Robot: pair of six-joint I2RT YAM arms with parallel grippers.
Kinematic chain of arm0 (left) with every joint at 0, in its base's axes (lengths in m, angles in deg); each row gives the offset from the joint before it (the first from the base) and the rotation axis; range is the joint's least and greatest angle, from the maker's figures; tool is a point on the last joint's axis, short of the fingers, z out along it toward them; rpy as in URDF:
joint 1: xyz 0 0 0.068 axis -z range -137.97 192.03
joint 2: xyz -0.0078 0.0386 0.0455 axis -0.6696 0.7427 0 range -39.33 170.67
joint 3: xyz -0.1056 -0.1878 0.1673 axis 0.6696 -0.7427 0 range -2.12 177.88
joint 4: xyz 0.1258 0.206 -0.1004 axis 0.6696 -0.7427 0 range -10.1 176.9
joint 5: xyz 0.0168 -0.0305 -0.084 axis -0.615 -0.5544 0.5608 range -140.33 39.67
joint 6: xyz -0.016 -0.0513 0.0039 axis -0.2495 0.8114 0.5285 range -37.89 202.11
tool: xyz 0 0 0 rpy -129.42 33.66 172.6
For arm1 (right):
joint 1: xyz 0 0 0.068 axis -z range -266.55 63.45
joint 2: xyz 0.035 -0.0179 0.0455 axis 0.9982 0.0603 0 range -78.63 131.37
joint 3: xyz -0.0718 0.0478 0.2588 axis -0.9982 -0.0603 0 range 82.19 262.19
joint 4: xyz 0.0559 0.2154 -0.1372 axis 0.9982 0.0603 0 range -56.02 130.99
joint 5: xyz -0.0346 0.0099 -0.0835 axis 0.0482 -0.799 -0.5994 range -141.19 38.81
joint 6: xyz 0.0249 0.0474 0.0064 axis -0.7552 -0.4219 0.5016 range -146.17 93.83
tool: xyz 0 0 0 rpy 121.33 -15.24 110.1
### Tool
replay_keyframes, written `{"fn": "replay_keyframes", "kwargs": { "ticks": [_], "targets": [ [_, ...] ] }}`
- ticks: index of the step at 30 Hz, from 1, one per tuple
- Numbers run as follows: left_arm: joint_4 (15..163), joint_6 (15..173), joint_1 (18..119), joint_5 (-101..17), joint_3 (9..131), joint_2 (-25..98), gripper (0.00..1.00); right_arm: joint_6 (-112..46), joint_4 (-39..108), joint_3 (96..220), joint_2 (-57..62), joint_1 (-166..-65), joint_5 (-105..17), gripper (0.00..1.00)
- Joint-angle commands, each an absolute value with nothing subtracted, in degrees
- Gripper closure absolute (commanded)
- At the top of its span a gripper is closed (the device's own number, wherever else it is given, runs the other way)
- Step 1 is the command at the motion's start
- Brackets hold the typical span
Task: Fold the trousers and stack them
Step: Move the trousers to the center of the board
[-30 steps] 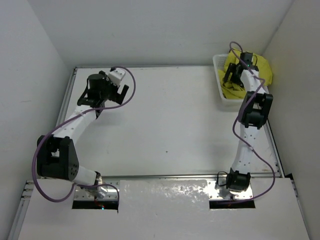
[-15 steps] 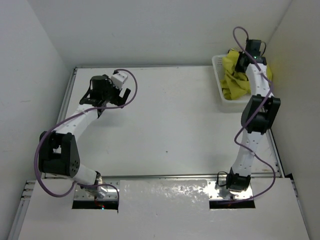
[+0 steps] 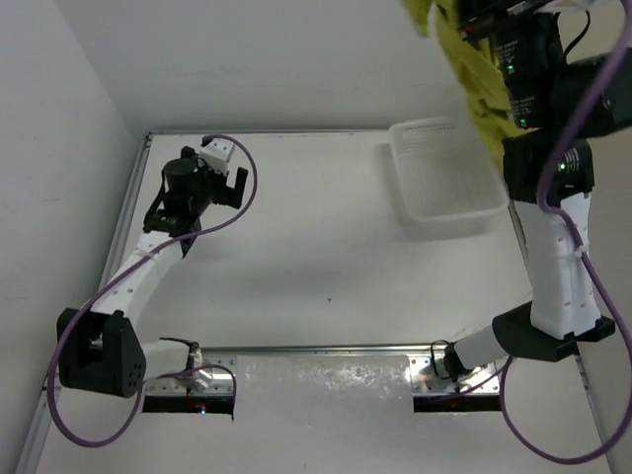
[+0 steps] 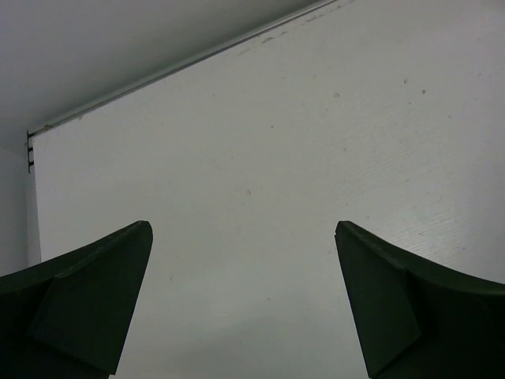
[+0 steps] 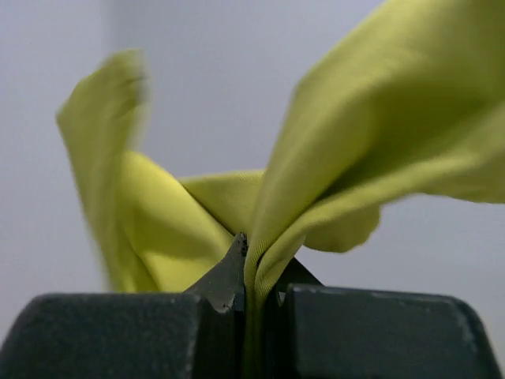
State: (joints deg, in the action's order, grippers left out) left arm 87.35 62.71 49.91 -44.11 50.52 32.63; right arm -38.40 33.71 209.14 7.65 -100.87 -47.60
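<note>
the trousers (image 3: 476, 74) were clamped in the right claw (image 5: 259, 294) above the surface's (image 3: 326, 237) far right corner; the left claw (image 4: 243, 245) was held apart; nothing was folded yet.

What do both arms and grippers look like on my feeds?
The left arm and right arm have white link shells and black joint housings, with a purple cable looping along each. Small green lights glow on the right arm. The left gripper and right gripper have dark fingers. A white block sits at the left wrist.
</note>
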Motion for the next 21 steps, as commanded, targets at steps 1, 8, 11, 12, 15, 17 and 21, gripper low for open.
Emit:
{"fn": "replay_keyframes", "kwargs": {
  "ticks": [1,8,11,12,15,17,21],
  "targets": [
    [91.6,69.3,50.3,-49.9,48.2,28.0,0.01,-35.9,20.4,212.5,9.0,-111.7,-39.7,1.0],
    [93.8,72.6,50.3,-58.1,45.8,24.0,0.0,-22.7,26.6,208.5,19.3,-127.5,-50.0,1.0],
    [93.3,74.7,49.7,-63.2,45.3,22.3,0.0,-23.9,32.2,203.9,24.1,-127.9,-54.3,1.0],
    [92.9,75.1,49.7,-64.5,45.2,21.2,0.0,-26.6,35.4,202.3,26.5,-127.9,-54.8,1.0],
    [90.8,73.6,49.8,-59.2,45.0,18.8,0.0,-32.1,44.4,201.1,32.7,-128.1,-54.9,1.0],
    [89.6,73.0,49.9,-55.9,44.5,17.3,0.0,-35.3,51.0,202.4,35.8,-128.0,-54.3,1.0],
    [90.7,73.5,49.9,-55.3,41.4,11.1,0.0,-40.2,52.8,199.8,39.2,-127.8,-51.3,0.82]
  ]
}}
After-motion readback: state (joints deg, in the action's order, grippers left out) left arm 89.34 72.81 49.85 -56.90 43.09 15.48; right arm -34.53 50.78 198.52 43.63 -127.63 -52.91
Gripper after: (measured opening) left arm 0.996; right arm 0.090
